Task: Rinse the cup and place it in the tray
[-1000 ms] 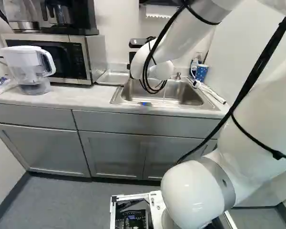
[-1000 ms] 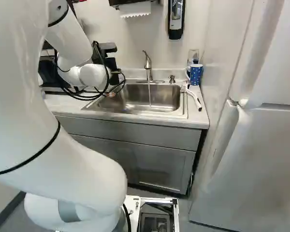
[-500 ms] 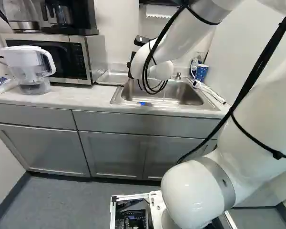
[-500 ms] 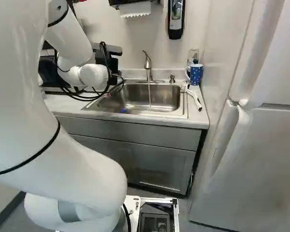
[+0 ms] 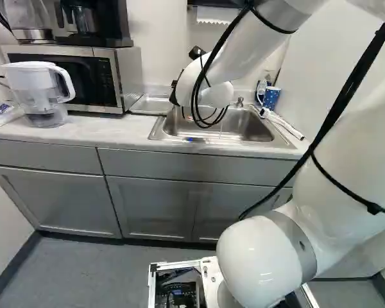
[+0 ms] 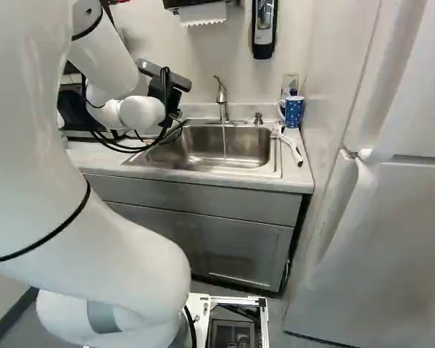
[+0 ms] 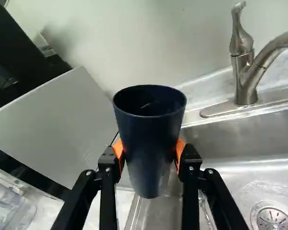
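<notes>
In my left base view, the arm reaches over the left part of the sink, its wrist hiding what it carries. A shallow metal tray lies on the counter between the microwave and the sink. The clear pitcher stands in front of the microwave. At the sink's far right corner I have a blue dotted mug.

In the right base view I see the black gripper beyond the arm's wrist, near the sink's left end; its fingertips are hidden. A thin stream of water falls from the faucet into the basin, to the right of the gripper. A white brush lies along the sink's right edge.

My wrist view shows the gripper grasping the dark blue cup, an orange pad against each side. I look partly into its mouth. The faucet's base and the drain sit off to one side of the cup, the microwave to the other.
</notes>
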Controlling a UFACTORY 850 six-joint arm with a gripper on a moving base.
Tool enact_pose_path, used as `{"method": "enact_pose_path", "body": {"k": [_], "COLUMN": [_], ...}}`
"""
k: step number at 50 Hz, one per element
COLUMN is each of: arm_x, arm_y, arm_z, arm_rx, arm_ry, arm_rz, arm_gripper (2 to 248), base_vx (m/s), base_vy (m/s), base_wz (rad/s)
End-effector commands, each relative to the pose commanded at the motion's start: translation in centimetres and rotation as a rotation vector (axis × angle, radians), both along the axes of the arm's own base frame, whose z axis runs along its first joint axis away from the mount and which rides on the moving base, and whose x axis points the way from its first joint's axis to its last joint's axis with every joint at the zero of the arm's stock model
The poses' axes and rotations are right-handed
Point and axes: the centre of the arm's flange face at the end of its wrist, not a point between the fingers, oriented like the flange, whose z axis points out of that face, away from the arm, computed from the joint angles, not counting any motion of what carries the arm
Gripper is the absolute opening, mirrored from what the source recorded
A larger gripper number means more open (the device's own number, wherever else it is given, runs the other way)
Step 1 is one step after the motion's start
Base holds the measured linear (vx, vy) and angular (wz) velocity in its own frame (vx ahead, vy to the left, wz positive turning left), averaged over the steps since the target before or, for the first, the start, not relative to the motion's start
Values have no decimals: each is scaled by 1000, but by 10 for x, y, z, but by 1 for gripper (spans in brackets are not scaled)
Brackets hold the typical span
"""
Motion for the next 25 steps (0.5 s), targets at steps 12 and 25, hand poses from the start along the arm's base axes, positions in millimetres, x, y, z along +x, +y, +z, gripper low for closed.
{"method": "enact_pose_path", "body": {"k": [12, 25], "arm_x": [0, 0], "arm_y": [0, 0], "arm_z": [0, 0], "arm_rx": [103, 231], "arm_ry": [23, 52], "arm_rz": [-22, -50], "arm_gripper": [122, 122], "base_vx": [0, 0], "base_vy": [0, 0], "base_wz": [0, 0]}}
